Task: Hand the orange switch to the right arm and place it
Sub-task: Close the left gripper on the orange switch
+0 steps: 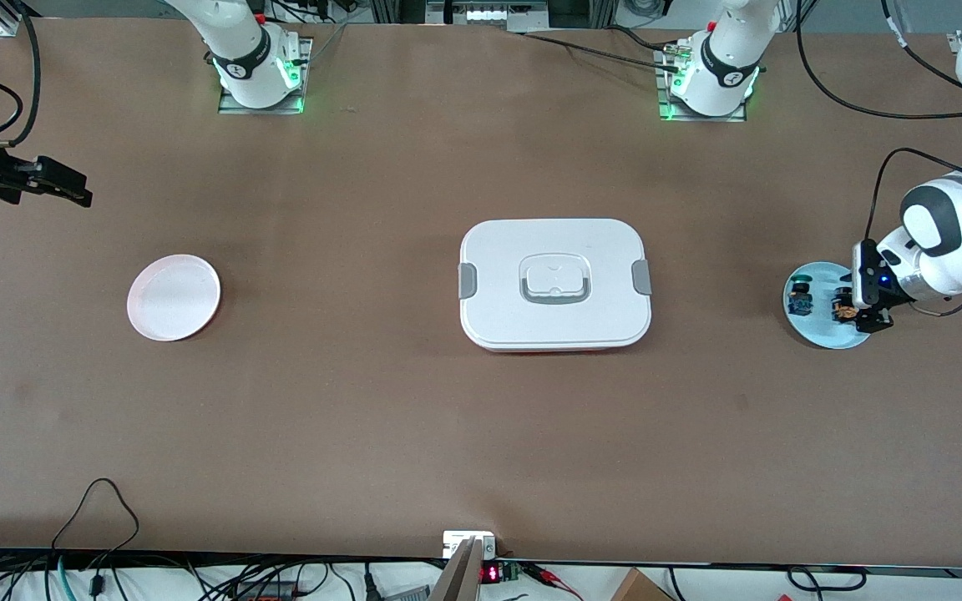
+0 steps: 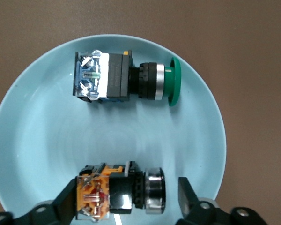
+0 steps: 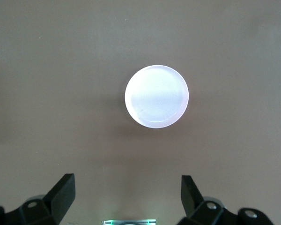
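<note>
On the blue plate: the orange switch [image 2: 119, 191] lies on its side on the smooth, round light-blue plate [image 1: 815, 330], a little off centre, apart from a second switch [image 2: 126, 79] with a blue-green body and a green mushroom cap.
Left gripper: the left gripper [image 2: 126, 206] is low over the plate with its black fingers spread wide; one finger is against the orange-tan end of the switch, the other stands clear of its ribbed metal collar, so nothing is gripped.
Right gripper: the right gripper [image 3: 126, 192] waits up over the right arm's end of the table, fingers parted and holding nothing.
White plate: a glossy round white plate [image 1: 174, 297] sits toward the right arm's end, well inside the table edge.
Middle: a white rounded-rectangle lidded box [image 1: 554, 284] with grey side clips sits at the centre.
Open room: broad bare stretches of matte brown table [image 1: 347, 401] lie between the box and each plate.
</note>
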Robot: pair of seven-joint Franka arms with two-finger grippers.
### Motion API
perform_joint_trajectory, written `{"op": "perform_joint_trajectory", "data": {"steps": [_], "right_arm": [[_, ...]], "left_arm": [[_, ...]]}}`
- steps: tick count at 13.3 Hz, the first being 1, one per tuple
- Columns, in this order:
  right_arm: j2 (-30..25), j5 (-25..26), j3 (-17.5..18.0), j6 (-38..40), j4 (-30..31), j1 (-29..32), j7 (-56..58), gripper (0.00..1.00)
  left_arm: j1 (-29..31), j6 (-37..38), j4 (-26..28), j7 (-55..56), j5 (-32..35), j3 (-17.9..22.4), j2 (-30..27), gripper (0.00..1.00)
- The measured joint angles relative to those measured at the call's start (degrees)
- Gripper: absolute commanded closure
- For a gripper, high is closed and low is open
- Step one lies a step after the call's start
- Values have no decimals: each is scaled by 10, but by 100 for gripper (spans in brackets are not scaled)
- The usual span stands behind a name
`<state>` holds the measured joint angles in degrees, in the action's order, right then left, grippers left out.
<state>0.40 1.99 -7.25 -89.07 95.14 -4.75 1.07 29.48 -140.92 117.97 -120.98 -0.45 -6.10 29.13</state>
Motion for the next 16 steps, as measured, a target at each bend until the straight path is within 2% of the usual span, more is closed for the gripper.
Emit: {"op": "perform_joint_trajectory", "data": {"steps": [3, 5, 6, 8, 13, 16], "right_arm": [[0, 0, 0, 0, 0, 0, 0, 0], [0, 0, 0, 0, 0, 0, 0, 0], [0, 0, 0, 0, 0, 0, 0, 0], [0, 0, 0, 0, 0, 0, 0, 0], [0, 0, 0, 0, 0, -1, 0, 0], [0, 0, 0, 0, 0, -1, 0, 0]], "left_arm": [[0, -2, -5, -6, 0, -2, 0, 40], [0, -2, -6, -10, 0, -3, 2, 63], [0, -2, -7, -16, 0, -4, 2, 83], [0, -2, -14, -36, 0, -9, 6, 100], [0, 38, -33, -45, -22, -14, 8, 100], [0, 155, -86, -46, -36, -14, 8, 100]]}}
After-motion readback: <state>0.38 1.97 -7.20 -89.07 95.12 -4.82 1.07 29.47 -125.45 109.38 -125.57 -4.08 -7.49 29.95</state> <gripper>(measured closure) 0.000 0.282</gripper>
